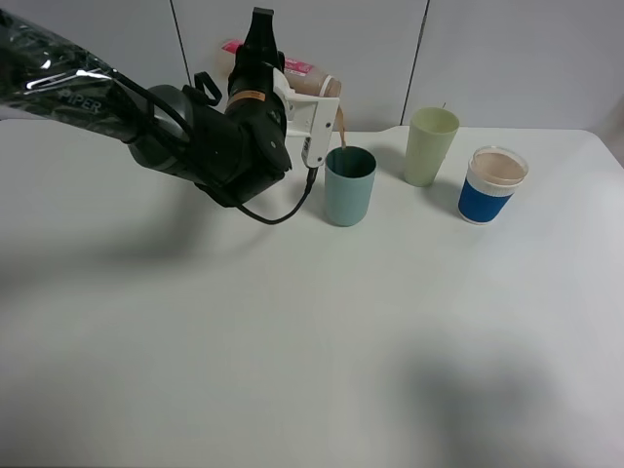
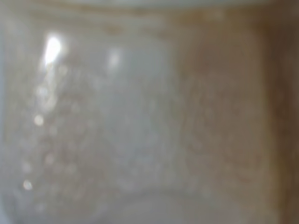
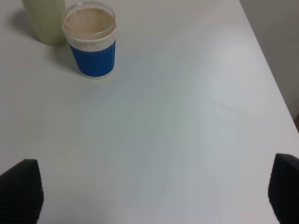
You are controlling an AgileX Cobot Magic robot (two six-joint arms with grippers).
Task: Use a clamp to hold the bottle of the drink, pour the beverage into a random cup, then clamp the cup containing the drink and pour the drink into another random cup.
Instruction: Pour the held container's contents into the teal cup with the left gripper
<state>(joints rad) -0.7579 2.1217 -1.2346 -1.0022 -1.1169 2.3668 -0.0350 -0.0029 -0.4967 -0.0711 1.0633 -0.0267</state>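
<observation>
L tool (image 1: pixel 263 60) clamps 1 bottle (image 1: pixel 310 80) (pouring brown stream (image 1: pixel 342 125)); 3 cups: teal (image 1: pixel 349 190), yel-green (image 1: pixel 430 148), blue-band (image 1: pixel 487 201); R tool (image 3: pixel 152 191) wide.

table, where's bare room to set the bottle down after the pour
Bare: the whole front of the table, from the teal cup to the near edge, and the strip right of the blue-banded cup. Crowded: the back row, with the yellow-green cup between those two and the bottle tipped over the teal cup.
</observation>
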